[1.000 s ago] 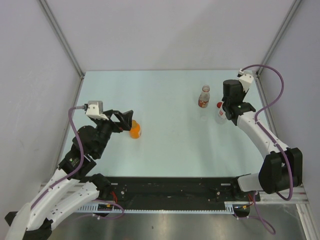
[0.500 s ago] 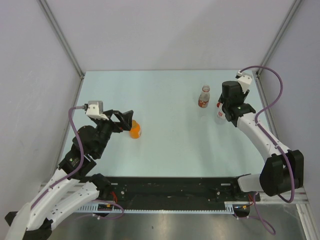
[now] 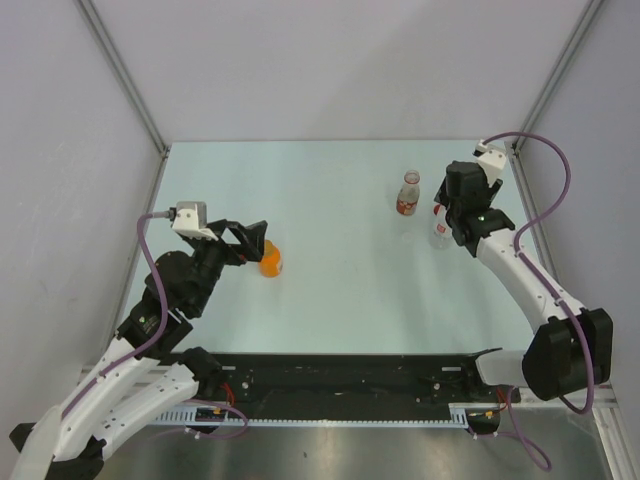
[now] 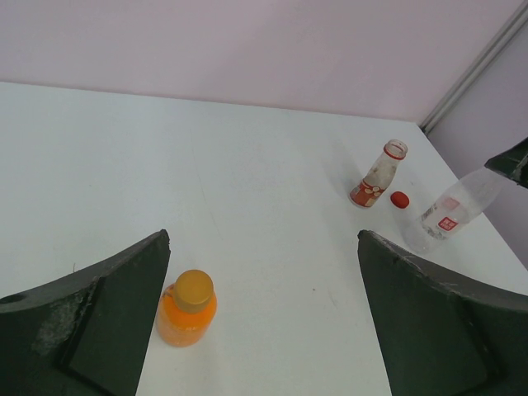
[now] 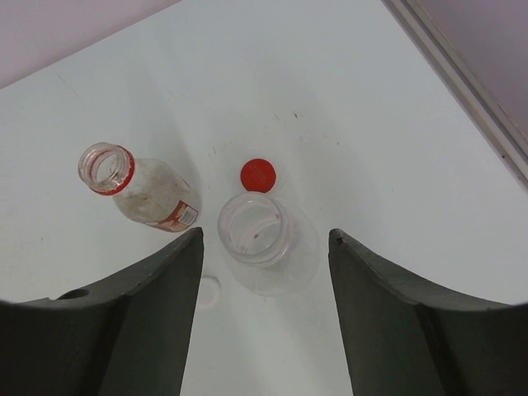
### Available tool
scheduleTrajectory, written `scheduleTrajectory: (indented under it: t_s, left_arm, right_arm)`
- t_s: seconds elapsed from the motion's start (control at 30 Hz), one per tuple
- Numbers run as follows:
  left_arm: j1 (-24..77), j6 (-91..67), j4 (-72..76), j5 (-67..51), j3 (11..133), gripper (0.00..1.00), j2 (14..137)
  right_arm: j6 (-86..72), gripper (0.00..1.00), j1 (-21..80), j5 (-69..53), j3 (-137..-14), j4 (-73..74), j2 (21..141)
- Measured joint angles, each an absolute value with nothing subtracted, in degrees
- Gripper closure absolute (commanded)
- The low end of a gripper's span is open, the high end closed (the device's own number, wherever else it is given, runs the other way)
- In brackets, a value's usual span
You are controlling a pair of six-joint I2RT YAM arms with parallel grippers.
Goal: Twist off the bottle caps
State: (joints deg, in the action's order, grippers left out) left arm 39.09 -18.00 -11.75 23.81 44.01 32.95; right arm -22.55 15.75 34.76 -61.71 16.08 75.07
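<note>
Right pincer (image 5: pixel 264 239) hangs open over the clear bottle (image 5: pixel 280 266), its two dark fingers standing apart on either side of the bottle's whitish cap, with a gap showing between each finger and the rim. This clear bottle stands upright near the desk's far right corner. Just beyond it, on the side toward the far edge, the red cap (image 5: pixel 258 175) lies flat on the desk (image 3: pixel 330 200), close to the bottle; whether they touch I cannot tell. A whitish cap (image 5: pixel 209 291) rests on the desk just beside the clear bottle on its left, close against the pincer's left finger. Further left, near but apart, stands the banded bottle (image 5: pixel 144 191), whitish with a reddish label band and a red ring around its open mouth. Well apart from this group, toward the desk's left edge and about midway between near and far edges, the orange bottle (image 4: pixel 186 312) stands upright with its orange cap (image 4: pixel 194 289) on. Left pincer (image 4: pixel 264 239) is spread wide open and holds nothing; the orange bottle sits ahead of it, close to its left finger.
</note>
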Motion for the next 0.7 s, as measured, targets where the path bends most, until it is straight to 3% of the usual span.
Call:
scheduleTrajectory:
  t_s: [0.17,0.43,0.57,0.7]
  left_arm:
    - [39.1,-18.0,-11.7,23.8,44.0,0.0,32.9]
    - [39.1,-18.0,-11.9,24.1,44.0,0.0,32.9]
    - [39.1,-18.0,-13.1,27.1,44.1,0.0,33.0]
    - [38.4,-19.2,-17.6,32.1,45.9,0.0,34.1]
  right_arm:
    - [-22.9,0.27,17.1,34.5,-61.7,16.1,73.1]
    - [-23.6,0.26,20.9,35.3,-61.7,18.1,69.0]
    - [-23.9,0.26,29.1,37.2,-61.7,21.3,63.0]
    - [-23.7,0.27,44.4,35.3,-61.9,20.6,57.1]
